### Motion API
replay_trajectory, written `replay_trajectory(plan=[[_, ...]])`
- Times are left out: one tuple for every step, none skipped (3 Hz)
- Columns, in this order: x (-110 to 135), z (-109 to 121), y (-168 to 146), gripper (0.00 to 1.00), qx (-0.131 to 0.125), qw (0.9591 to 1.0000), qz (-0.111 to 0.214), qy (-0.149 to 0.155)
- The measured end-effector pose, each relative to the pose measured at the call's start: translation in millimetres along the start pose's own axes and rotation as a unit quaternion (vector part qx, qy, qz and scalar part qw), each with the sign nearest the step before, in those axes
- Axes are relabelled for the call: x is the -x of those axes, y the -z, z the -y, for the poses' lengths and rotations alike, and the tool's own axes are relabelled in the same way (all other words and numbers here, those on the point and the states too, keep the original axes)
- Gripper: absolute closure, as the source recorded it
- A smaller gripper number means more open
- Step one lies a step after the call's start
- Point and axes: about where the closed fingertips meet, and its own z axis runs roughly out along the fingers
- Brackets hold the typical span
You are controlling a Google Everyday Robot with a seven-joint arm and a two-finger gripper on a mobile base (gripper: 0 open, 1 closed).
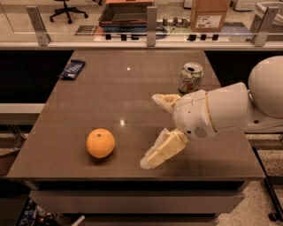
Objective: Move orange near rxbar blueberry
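Brown surface [110, 95], viewed from the front.

Far left, rear: blue snack bar [73, 69] lies flat at the left edge of the surface, slightly angled. Nothing is touching it.

Front left: orange [101, 143] sits on the surface near the front edge, well apart from the snack bar. It rests alone, with a small shadow beneath it.

Right of centre: gripper [149, 130] is over the surface, pointing left toward the orange but not touching it. There is a clear gap of bare surface between them. Jaws are spread wide apart with nothing between them. One cream finger [164, 100] is further back and the other lies low near the front edge.

Rear right: white-green soda can [191, 78] stands upright, just behind the gripper's white wrist housing [199, 115].

Far right: white arm [261, 97] comes in from the right edge of the view.

Background: a glass barrier runs along the rear of the surface, with a cardboard box [210, 13] beyond it.
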Motion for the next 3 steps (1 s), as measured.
replay_trajectory(plan=[[22.7, -17.4, -59.6, 0.0, 0.016, 0.9998, 0.011, -0.004], [21.8, -14.6, -67.8, 0.0, 0.014, 0.9998, 0.016, -0.004], [21.1, -12.3, -89.5, 0.0, 0.021, 0.999, 0.039, -0.007]])
